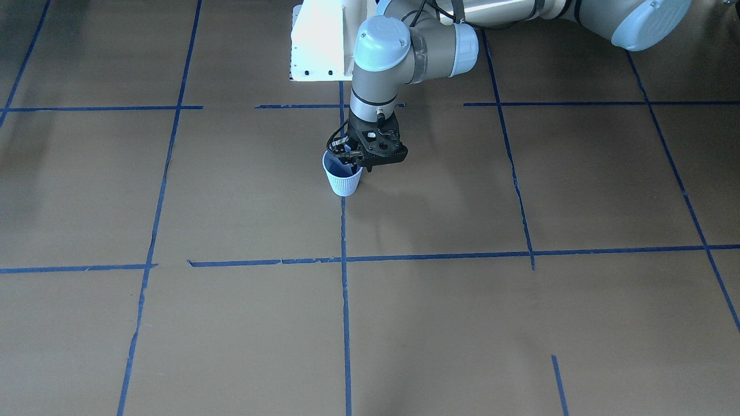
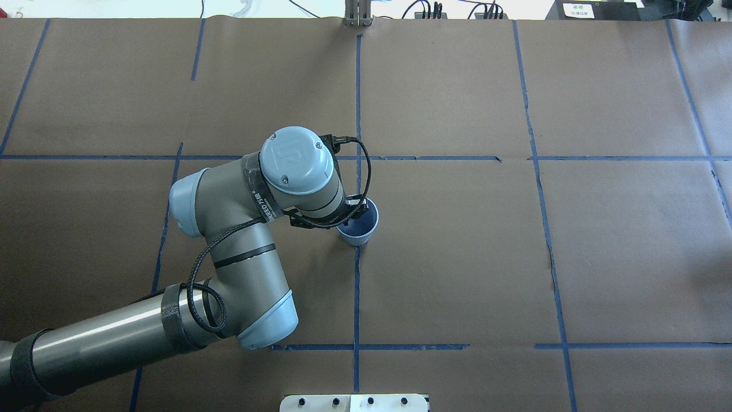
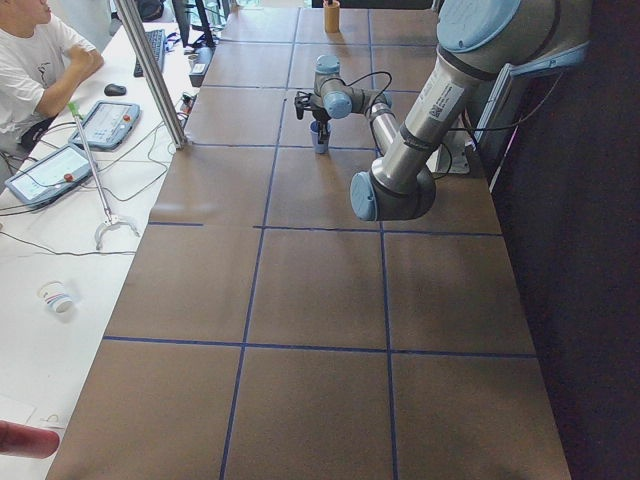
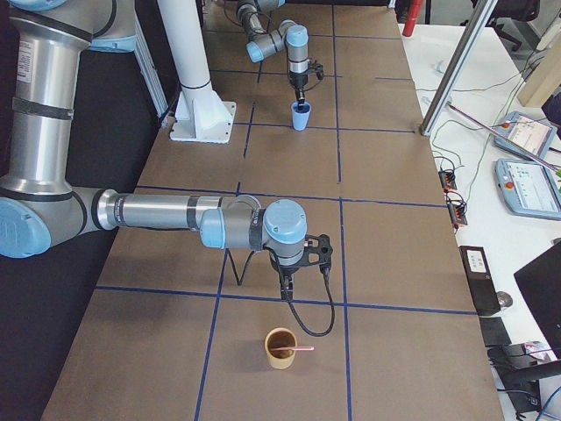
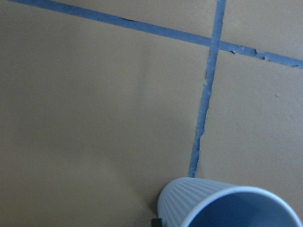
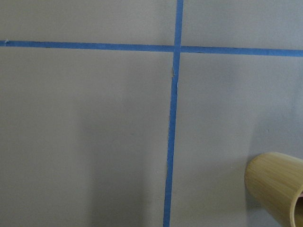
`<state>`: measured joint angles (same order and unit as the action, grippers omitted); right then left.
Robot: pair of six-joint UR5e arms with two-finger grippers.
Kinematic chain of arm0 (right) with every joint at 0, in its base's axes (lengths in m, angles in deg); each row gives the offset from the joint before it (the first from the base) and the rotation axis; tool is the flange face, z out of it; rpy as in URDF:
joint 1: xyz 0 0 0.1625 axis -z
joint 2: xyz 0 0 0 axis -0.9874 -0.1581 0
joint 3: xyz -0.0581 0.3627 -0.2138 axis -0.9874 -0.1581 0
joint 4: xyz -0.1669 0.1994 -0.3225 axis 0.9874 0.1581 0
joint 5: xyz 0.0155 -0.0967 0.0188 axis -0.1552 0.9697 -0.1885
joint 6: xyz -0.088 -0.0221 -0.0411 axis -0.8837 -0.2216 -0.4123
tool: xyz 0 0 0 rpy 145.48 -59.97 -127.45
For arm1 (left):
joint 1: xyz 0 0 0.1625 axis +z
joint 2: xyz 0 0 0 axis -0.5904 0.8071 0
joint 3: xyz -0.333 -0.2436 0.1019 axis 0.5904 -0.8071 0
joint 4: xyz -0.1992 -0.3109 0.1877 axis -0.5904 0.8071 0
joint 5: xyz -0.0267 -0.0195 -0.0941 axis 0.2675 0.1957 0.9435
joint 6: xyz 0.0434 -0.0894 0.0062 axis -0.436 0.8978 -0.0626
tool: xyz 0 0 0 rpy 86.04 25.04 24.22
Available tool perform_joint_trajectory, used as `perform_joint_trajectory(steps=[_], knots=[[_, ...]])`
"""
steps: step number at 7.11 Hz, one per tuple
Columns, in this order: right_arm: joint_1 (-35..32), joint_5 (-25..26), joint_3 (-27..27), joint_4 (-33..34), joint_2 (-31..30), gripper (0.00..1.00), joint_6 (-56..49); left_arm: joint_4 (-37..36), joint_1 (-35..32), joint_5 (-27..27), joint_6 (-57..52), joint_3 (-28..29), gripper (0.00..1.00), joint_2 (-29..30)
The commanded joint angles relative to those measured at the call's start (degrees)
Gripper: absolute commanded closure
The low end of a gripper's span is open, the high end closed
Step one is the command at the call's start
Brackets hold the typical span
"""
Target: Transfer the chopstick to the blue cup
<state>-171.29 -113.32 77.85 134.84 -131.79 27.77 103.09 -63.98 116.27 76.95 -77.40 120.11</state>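
Note:
The pale blue ribbed cup point(image 1: 343, 180) stands upright on a blue tape line near the robot's base; it also shows in the overhead view point(image 2: 361, 229) and the left wrist view point(image 5: 227, 208). My left gripper point(image 1: 358, 167) is down at its rim, one finger seemingly inside the cup and one outside; I cannot tell whether it is shut. A pinkish chopstick point(image 4: 298, 349) rests in a tan bamboo cup point(image 4: 280, 348), poking out over the rim. My right gripper point(image 4: 288, 294) hangs just above that cup; I cannot tell its state.
The table is brown paper with a grid of blue tape lines point(image 1: 344, 323). The white robot pedestal point(image 1: 321, 43) stands just behind the blue cup. The bamboo cup shows at the lower right of the right wrist view point(image 6: 274, 189). An operator's desk with tablets point(image 4: 526, 175) lies beyond the table edge.

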Motion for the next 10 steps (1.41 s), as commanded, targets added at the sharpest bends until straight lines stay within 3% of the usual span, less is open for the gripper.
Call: perform_joint_trajectory(steps=[1,3,4,7,10], knots=[[0.7,0.1,0.3,-0.2,0.5,0.00,-0.3,-0.3,-0.2,0.0,0.0,-7.3,0.00,-2.5],[0.7,2.0,-0.6,-0.9,-0.1,0.00,-0.1,-1.5,-2.6,0.0,0.0,-19.0,0.00,-8.5],[0.5,4.0,-2.9,-0.9,0.9,0.08,-0.1,-3.2,-3.3,0.0,0.0,-21.5,0.00,-9.7],[-9.6,6.3,-9.9,-1.9,3.4,0.08,0.3,-3.9,-3.4,0.0,0.1,-22.0,0.00,-9.8],[-11.0,6.9,-19.8,-14.7,4.8,0.08,2.4,-3.9,-3.6,0.0,0.1,-22.1,0.00,-10.4]])
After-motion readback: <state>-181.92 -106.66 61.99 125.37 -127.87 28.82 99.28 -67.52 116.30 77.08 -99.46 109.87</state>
